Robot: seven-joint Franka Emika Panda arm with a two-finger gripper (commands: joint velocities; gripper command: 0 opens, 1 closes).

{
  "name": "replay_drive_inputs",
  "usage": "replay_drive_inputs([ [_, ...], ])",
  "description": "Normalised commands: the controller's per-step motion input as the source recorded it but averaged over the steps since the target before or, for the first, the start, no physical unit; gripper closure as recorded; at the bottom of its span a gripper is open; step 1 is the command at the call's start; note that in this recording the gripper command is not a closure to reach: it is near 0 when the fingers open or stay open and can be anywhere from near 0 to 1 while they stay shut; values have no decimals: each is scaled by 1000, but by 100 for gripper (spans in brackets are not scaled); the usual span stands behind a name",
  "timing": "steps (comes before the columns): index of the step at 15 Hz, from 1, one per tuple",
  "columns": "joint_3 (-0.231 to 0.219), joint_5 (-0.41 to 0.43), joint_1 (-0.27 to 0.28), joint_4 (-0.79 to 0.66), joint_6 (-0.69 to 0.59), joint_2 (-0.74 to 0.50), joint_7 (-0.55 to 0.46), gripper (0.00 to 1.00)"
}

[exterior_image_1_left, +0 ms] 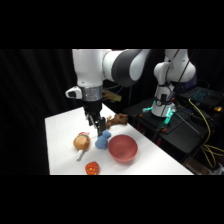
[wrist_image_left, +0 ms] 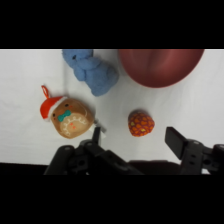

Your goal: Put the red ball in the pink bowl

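While the pincer point(wrist_image_left: 134, 137) is held open and empty above the worktop point(wrist_image_left: 30, 140) | red ball point(wrist_image_left: 140, 123) is seen between its fingers | pink bowl point(wrist_image_left: 160, 66) lies just beyond

White table point(exterior_image_1_left: 60, 135), black curtain backdrop point(exterior_image_1_left: 30, 85), dark equipment point(exterior_image_1_left: 175, 135) with yellow cables point(exterior_image_1_left: 202, 117) at right, teal glow point(exterior_image_1_left: 170, 114)

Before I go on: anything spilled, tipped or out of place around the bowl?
Nothing stands out. The pink bowl sits upright and looks empty. The red ball lies on the bare table, apart from the bowl. The blue lump and the brown round toy with a red cap lie nearby, and nothing looks spilled or damaged.
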Motion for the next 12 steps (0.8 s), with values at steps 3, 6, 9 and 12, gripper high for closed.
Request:
replay_drive_inputs([
  [3, 18, 12, 95, 441, 68, 383, 76, 0],
  [6, 8, 7, 75, 510, 53, 451, 52, 0],
  [9, -1, -2, 57, 528, 28, 448, 12, 0],
  [12, -30, -37, 60, 467, 23, 395, 9, 0],
])
